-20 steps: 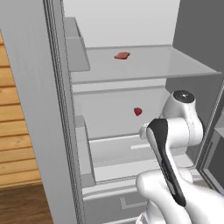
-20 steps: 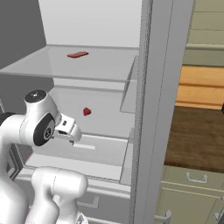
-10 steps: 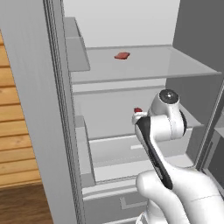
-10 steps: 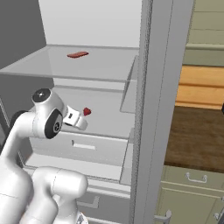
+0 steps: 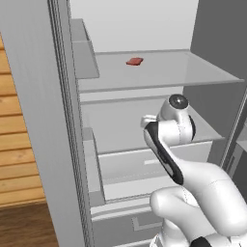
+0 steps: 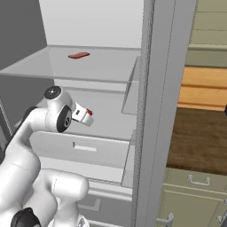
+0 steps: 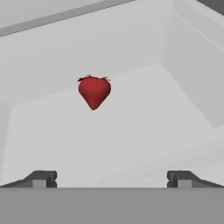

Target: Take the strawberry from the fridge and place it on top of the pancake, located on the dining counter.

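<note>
Strawberry [image 7: 94, 92]: lying on the fridge [image 6: 150, 111] middle shelf, sitting at about 11 o'clock from the gripper [image 7: 111, 178] in the hand view, ahead and apart, untouched. Long axis running stem up, tip down in that view. Glossy red, tapered, dark calyx. Gripper: jaws standing fully spread, carrying nothing. Shelf: smooth, pale, matte. Flat dull-red piece [image 5: 134, 61] resting one shelf higher.

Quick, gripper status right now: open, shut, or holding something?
Gripper: open, holding nothing; the strawberry lies ahead of the fingertips, untouched.
</note>
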